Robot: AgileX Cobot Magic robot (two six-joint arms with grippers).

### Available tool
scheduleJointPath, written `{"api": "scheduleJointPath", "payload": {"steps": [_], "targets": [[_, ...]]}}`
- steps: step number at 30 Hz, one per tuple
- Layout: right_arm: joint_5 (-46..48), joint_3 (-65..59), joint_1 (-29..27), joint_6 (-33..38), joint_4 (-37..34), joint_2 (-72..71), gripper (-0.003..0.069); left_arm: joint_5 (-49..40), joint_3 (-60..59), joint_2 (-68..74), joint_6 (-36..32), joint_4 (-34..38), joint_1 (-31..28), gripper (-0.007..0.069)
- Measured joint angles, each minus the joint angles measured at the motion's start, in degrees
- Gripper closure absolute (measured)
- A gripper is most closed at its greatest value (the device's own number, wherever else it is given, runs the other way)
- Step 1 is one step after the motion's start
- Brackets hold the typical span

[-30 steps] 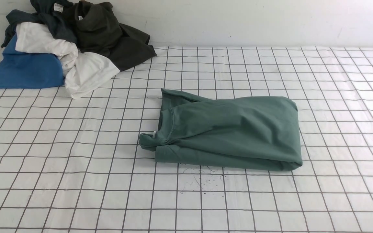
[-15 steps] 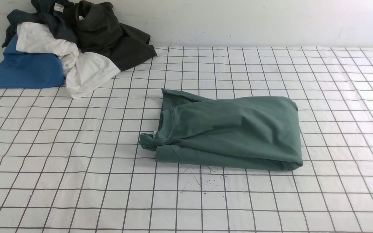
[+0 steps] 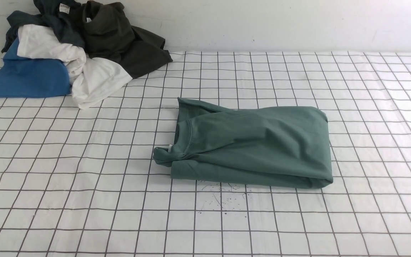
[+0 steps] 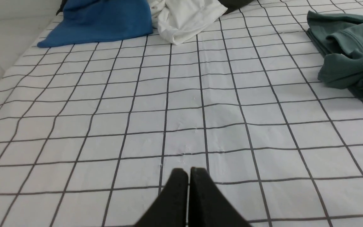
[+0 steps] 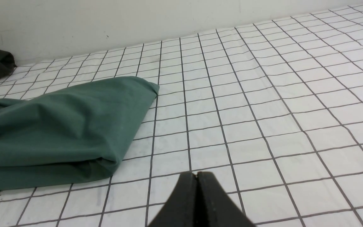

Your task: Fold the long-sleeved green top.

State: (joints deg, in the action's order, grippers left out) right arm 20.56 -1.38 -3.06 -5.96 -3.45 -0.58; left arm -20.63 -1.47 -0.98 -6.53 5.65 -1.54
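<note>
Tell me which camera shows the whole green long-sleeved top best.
The front view: the green long-sleeved top lies fully in frame, folded on the grid-patterned cloth. The left wrist view catches only its neck end at the picture's edge; the right wrist view shows only the opposite folded end.

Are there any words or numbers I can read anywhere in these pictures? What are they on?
No text can be read anywhere.
White neck tag on the dark teal garment in the clothes pile: it carries print, but too small and blurred to read.
Small white tag at the neck of the green long-sleeved top: no letters can be made out.
Checked table cover: only grid lines and a few dark specks, no writing.
</note>
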Motion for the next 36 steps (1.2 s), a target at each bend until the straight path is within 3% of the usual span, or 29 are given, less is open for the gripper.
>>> {"api": "scheduleJointPath", "payload": {"steps": [15, 36], "targets": [[0.0, 0.0, 0.0, -0.3, 0.0, 0.0, 0.0673, 0.0, 0.0, 0.0, 6.5, -0.2, 0.0, 0.0631], [0.0, 0.0, 0.0, -0.3, 0.0, 0.0, 0.0673, 0.0, 0.0, 0.0, 6.5, -0.2, 0.0, 0.0631]]}}
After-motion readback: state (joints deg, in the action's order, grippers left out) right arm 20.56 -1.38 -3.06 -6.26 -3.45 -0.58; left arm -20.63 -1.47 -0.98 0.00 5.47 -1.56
